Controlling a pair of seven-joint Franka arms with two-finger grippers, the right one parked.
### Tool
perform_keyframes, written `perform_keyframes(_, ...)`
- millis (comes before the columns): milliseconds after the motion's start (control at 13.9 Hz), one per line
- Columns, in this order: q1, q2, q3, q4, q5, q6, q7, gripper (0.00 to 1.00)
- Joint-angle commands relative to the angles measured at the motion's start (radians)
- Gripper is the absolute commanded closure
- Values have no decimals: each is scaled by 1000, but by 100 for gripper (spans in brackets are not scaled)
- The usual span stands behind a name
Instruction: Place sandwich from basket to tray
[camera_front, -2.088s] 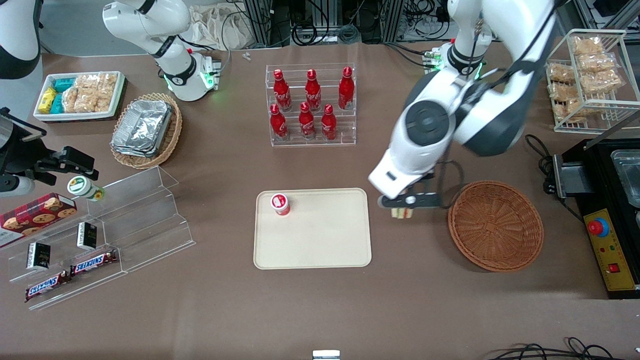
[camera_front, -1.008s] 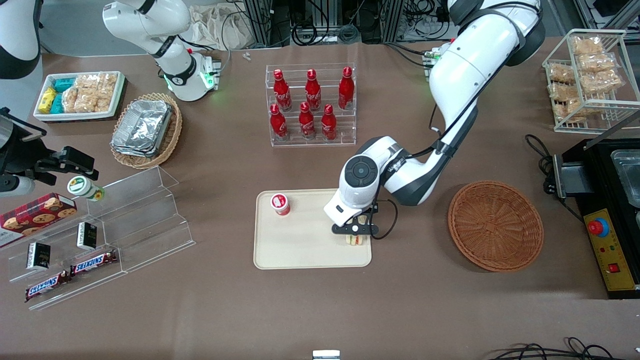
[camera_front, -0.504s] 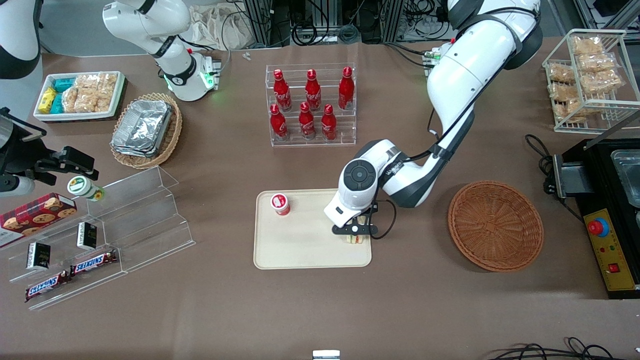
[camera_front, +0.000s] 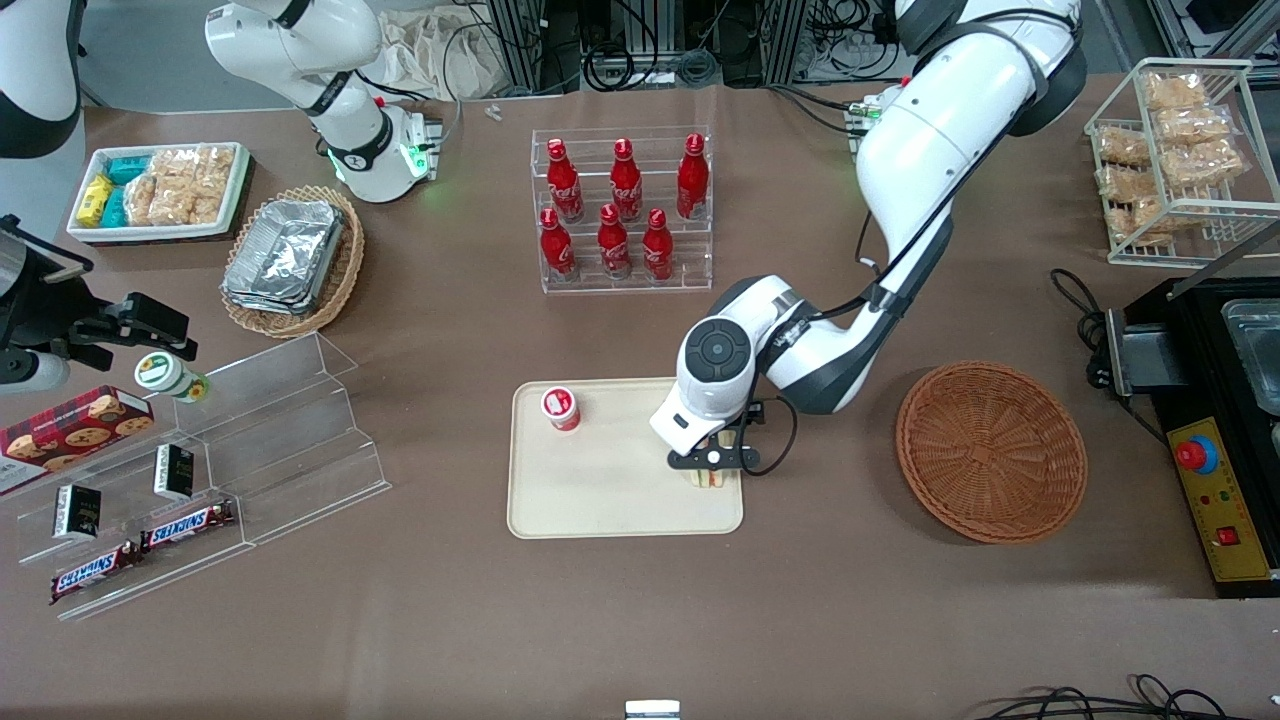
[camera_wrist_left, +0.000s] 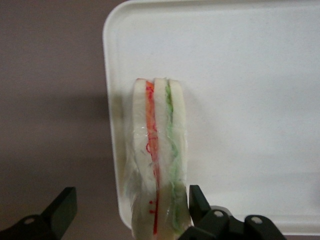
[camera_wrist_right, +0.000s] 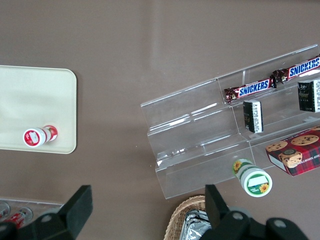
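The sandwich (camera_front: 712, 478), a wrapped wedge of pale bread with red and green filling, stands on edge on the cream tray (camera_front: 610, 495), close to the tray's rim toward the working arm's end. My gripper (camera_front: 711, 462) hovers right over it and is open. In the left wrist view the sandwich (camera_wrist_left: 156, 160) lies between the spread fingers of the gripper (camera_wrist_left: 129, 210). One fingertip (camera_wrist_left: 197, 200) is right next to the wrap; the other (camera_wrist_left: 62, 207) stands well apart, over the table outside the tray (camera_wrist_left: 250, 100). The reddish-brown basket (camera_front: 990, 450) sits empty toward the working arm's end.
A small red-and-white cup (camera_front: 561, 407) stands on the tray's corner farthest from the front camera, toward the parked arm's end. A clear rack of red cola bottles (camera_front: 624, 210) is farther from the camera than the tray. A stepped acrylic shelf (camera_front: 270, 440) holds snacks.
The gripper carried the sandwich from the gap between basket and tray onto the tray. Over the last second the arm has stayed almost still.
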Motion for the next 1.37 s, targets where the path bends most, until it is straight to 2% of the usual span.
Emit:
perform_keyframes(0,15,-131,1,-12,4,-161,40,1)
perform_keyframes(288,97,-281,3,-15,-92,-348,233,1)
perform_keyframes(576,255,-435,3,-8,-171,-465,483,1)
perform_keyframes(720,343,-510,3,-8,-186,-529,620,1)
perform_keyframes(864,377,-561,23,-17,-166,-540,627,1)
perform_keyframes(1296,475,-585,35,-8,-212,-567,630,0)
